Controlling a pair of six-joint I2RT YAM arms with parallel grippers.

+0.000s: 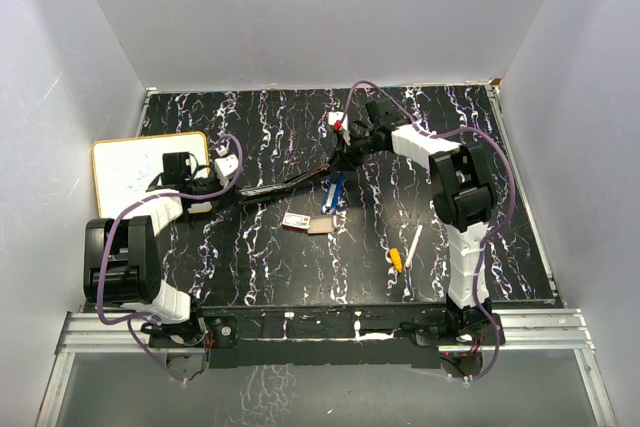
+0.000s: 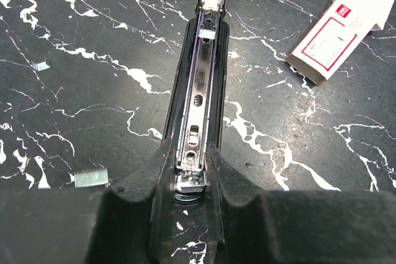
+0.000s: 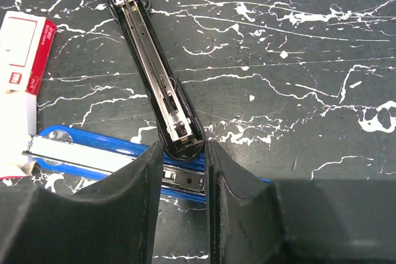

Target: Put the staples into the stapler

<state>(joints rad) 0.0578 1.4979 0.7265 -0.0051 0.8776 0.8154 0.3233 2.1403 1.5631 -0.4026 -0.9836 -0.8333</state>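
Black marbled table inside white walls. At its centre a black stapler stretches fully opened, the left gripper clamped on one end and the right gripper on the other. The staples box lies just beside it, and a blue stapler lies beneath the right-hand end.

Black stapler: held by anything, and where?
Both hold the long black metal-railed stapler, opened out: left claw pinches one end, right claw the opposite end.

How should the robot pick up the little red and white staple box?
Probably from straight above, pinching its two long sides across the narrow width. The staple box lies flat on the table, so only its thin side edges offer a grip, and the blue stapler lies close beside them.
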